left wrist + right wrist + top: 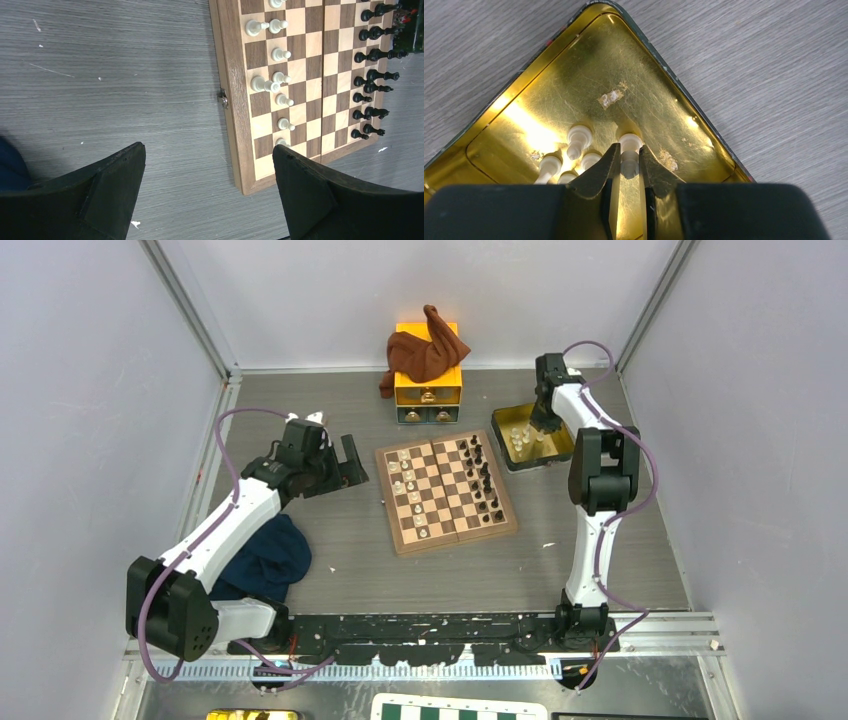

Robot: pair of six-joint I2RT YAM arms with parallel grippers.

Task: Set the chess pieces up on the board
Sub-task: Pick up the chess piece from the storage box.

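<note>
Right end effector [629, 157] closed on a cream piece [629, 142] in the gold tin [574, 75] just right of the board [458, 539], left end effector [209, 150] held wide open: pinched by the fingertips alone, the piece could be tilted or dropped when lifted.

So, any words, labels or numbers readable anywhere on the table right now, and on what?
None can be read in any view.
The wooden chessboard, chess pieces, gold tin and yellow drawer box show no lettering.
The green-and-white board at the bottom edge is cut off; no text shows on it.
</note>
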